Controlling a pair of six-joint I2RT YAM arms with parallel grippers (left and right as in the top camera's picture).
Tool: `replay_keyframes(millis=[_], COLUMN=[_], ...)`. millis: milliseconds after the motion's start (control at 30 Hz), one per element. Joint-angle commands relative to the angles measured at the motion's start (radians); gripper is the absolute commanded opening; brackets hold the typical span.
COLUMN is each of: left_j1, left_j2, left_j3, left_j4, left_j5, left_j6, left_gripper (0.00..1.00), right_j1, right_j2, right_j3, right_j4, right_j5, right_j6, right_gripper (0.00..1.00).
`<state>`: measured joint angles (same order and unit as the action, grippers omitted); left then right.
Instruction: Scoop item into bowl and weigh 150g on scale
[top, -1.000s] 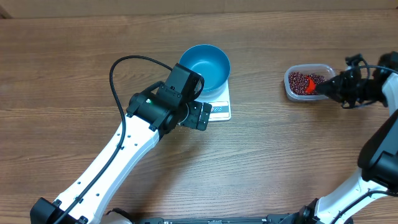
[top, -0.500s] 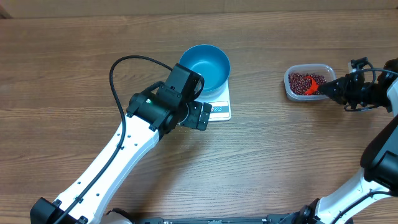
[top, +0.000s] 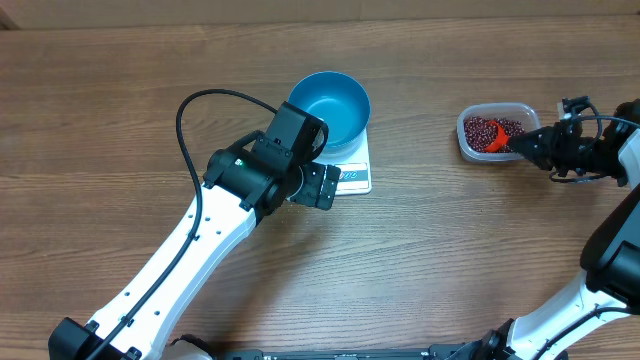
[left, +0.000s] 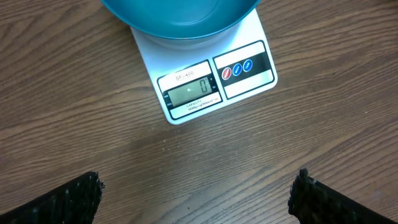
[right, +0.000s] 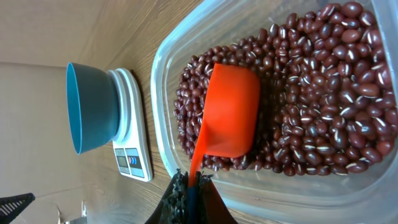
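Observation:
The blue bowl (top: 331, 108) stands on the white scale (top: 354, 176) at mid table, and nothing shows inside it from overhead. The scale's display (left: 191, 94) reads zero below the bowl (left: 180, 15). My left gripper (top: 318, 186) hovers open just in front of the scale, its fingertips (left: 74, 196) wide apart over bare wood. At the right, dark red-brown beans (right: 317, 99) fill a clear tub (top: 493, 132). My right gripper (right: 194, 186) is shut on the handle of a red scoop (right: 231, 112), whose cup lies among the beans.
The left arm (top: 190, 250) runs diagonally from the near-left edge toward the scale, with a black cable (top: 200, 110) looping above it. The right arm (top: 600, 150) reaches in from the right edge. Bare wood separates scale and tub.
The right gripper and scoop have only turned slightly in the tub. The left arm has not moved.

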<state>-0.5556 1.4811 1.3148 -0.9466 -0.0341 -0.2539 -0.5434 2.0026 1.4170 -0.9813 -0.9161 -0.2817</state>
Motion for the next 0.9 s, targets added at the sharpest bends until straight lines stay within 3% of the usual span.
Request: replay_keyframes(millis=[0, 433, 867], left_j1=[0.001, 0.001, 0.001], left_j2=[-0.008, -0.008, -0.008], left_j3=[-0.006, -0.006, -0.006], left_j4=[0.002, 0.002, 0.002], left_j5=[-0.010, -0.010, -0.010], left_j6=[0.014, 0.014, 0.014], left_gripper=[0.99, 0.99, 1.00], right_j1=[0.003, -0.037, -0.100], right_j2=[0.006, 0.006, 0.006], right_j3=[-0.010, -0.010, -0.010], right_j4=[0.011, -0.004, -0.023], right_j5=[-0.071, -0.076, -0.216], right_j6=[-0.003, 0.019, 0.015], right_gripper=[0.04, 0.04, 0.04])
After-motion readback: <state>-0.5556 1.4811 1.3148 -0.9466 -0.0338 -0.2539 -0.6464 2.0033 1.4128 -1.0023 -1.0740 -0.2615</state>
